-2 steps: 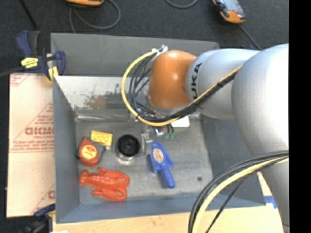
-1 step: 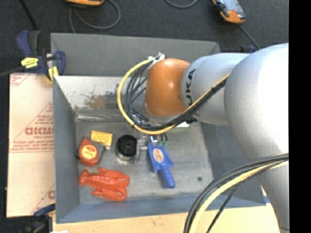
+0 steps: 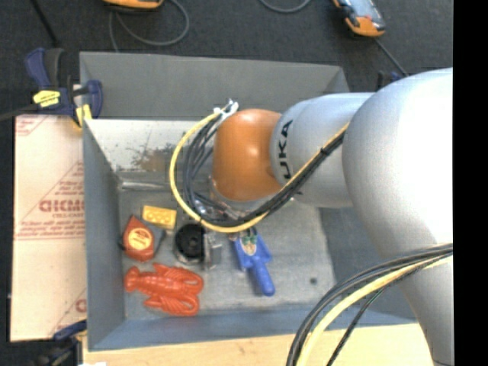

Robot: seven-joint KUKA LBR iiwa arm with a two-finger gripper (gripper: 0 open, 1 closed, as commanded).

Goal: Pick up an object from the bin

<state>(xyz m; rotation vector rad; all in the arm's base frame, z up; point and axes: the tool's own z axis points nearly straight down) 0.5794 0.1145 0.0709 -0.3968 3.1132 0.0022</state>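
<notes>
My gripper [image 3: 211,251] reaches down below the arm's orange cover into the middle of the bin, mostly hidden by it. A black round thing [image 3: 187,241] lies right at its left side, touching or nearly touching it. To its right lies a blue plastic tool [image 3: 257,265] with a green and white bit at its top end, pointing toward the bin's front. A yellow block [image 3: 159,216] sits a little further left and back.
An orange tape measure [image 3: 140,239] lies by the left wall. A red toy lobster [image 3: 166,287] lies at the front left. The arm and its cables cover the bin's back middle and right.
</notes>
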